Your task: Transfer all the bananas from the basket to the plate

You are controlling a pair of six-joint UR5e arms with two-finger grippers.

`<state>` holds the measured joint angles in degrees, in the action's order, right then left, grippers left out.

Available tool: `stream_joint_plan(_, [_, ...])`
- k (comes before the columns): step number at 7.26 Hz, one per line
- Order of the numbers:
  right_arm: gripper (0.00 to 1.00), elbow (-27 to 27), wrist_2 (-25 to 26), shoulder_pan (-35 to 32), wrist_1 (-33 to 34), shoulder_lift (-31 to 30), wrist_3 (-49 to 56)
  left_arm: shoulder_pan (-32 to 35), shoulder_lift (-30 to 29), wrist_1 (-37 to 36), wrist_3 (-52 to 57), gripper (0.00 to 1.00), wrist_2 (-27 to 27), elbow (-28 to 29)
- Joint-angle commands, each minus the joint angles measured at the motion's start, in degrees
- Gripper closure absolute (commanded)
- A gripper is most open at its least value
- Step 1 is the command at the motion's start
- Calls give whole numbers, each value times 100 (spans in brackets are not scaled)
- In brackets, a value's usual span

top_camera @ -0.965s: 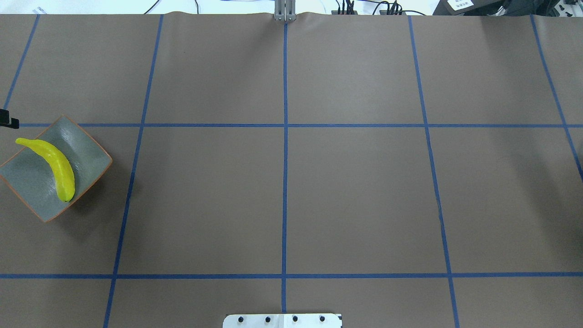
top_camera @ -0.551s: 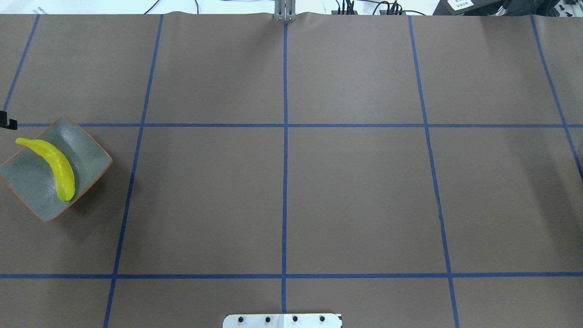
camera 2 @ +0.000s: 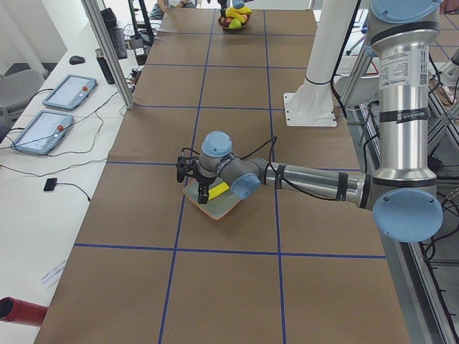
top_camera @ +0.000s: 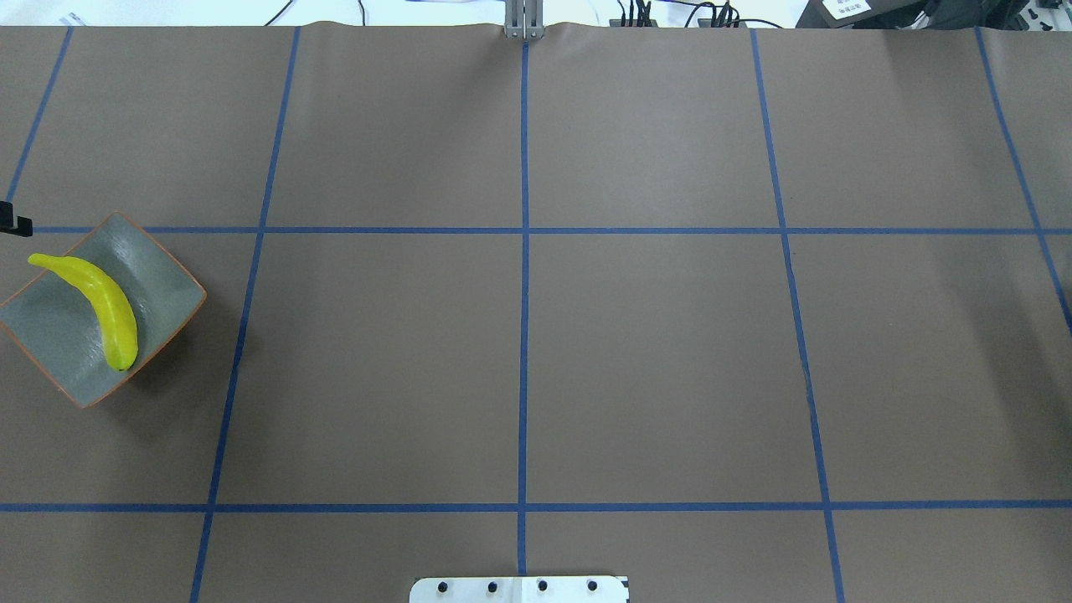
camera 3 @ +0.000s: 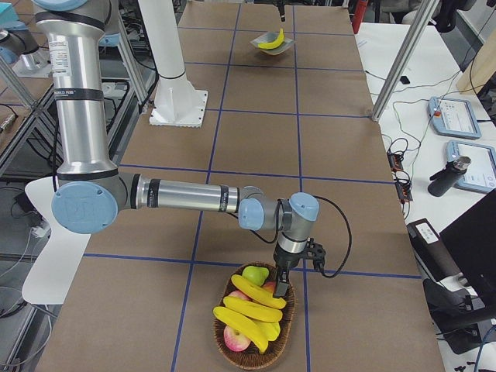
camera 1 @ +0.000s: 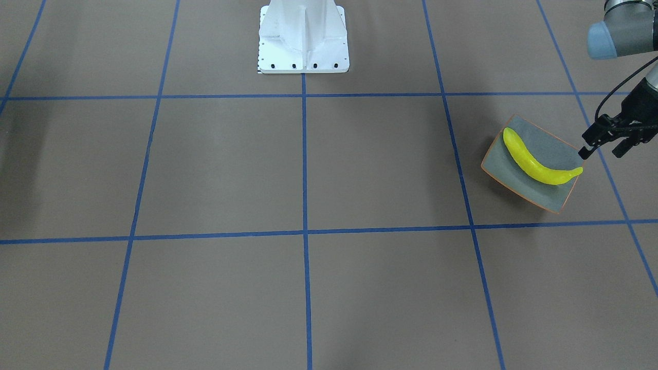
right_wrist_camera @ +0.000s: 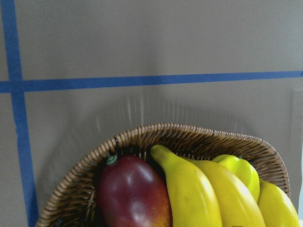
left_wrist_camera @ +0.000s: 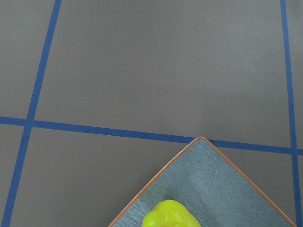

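Observation:
One yellow banana (top_camera: 100,306) lies across the grey-green plate (top_camera: 159,276) at the table's left end, also seen as the banana (camera 1: 537,159) on the plate (camera 1: 545,144). My left gripper (camera 1: 600,150) hovers just beyond the plate's outer corner, open and holding nothing; only a fingertip (top_camera: 17,223) shows overhead. Several more bananas (camera 3: 252,310) lie in the wicker basket (camera 3: 288,324) at the far right end. My right gripper (camera 3: 283,280) hangs over the basket's edge; it is open. The right wrist view shows bananas (right_wrist_camera: 199,194) inside the basket rim (right_wrist_camera: 189,135).
A red apple (right_wrist_camera: 132,194) and a green apple (camera 3: 254,273) share the basket with the bananas. The robot's white base (camera 1: 303,41) stands at the middle of the near edge. Blue tape lines grid the brown table between plate and basket.
In the overhead view the left gripper's fingertip has barely moved at the left edge. The plate and its banana have not moved.

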<state>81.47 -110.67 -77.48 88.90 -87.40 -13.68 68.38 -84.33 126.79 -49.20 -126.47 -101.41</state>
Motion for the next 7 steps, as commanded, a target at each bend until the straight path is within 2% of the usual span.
stream_joint_plan(1, [15, 0, 19, 5, -4, -163, -3, 0, 4, -22, -10, 0, 0, -72])
stream_joint_plan(3, [15, -17, 63, 5, -4, -181, 6, 0, 4, -31, -19, 0, 0, -107])
stream_joint_plan(7, [29, -105, 63, 31, -4, -164, 32, 0, 4, -31, -28, 0, -9, -142])
